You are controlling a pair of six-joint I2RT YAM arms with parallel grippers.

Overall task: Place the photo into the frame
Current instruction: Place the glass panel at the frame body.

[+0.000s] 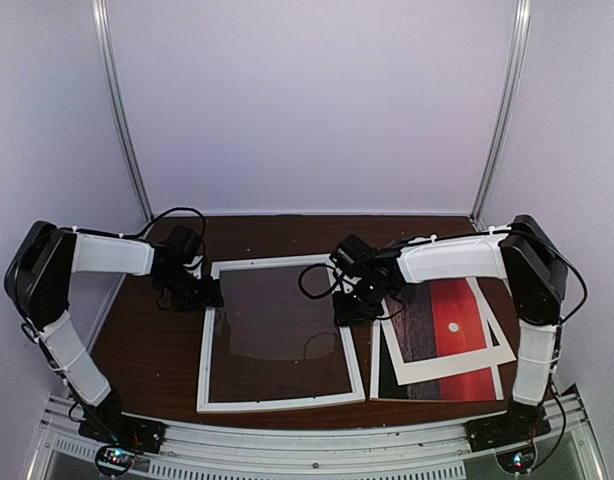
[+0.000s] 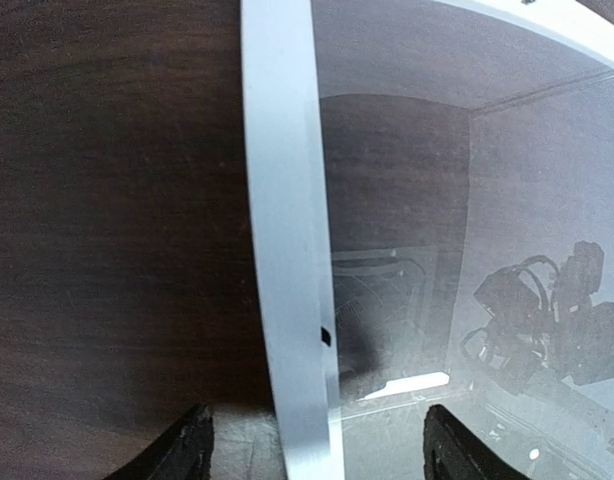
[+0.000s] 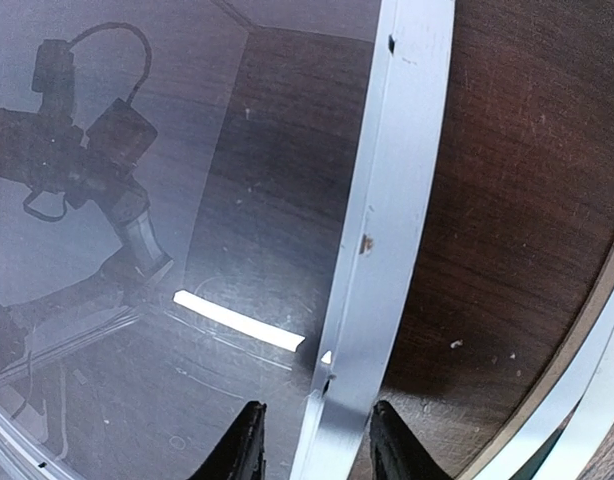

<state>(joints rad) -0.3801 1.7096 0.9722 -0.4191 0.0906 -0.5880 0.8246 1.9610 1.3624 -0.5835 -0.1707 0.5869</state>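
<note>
Astride opposite rails of a white frame (image 1: 277,402) lying flat in the middle of the bench (image 1: 147,340), with the photo (image 1: 465,303) just beside it on the right.

Thin white rails around a clear, reflective sheet (image 1: 277,330). Spread wide over the left rail: left hand (image 2: 322,455), clear of it. Drawn narrow about the right rail: right hand (image 3: 317,445), a sliver of gap on one side, so probably not gripping yet. Looks light, rigid and large, likely to twist or slip if lifted by one rail; best pinched on both long rails together. Red sunset print with a small white sun over dark water, lying under a white mat (image 1: 447,368). Probably thin, floppy, easily creased; best slid by an edge.
</note>
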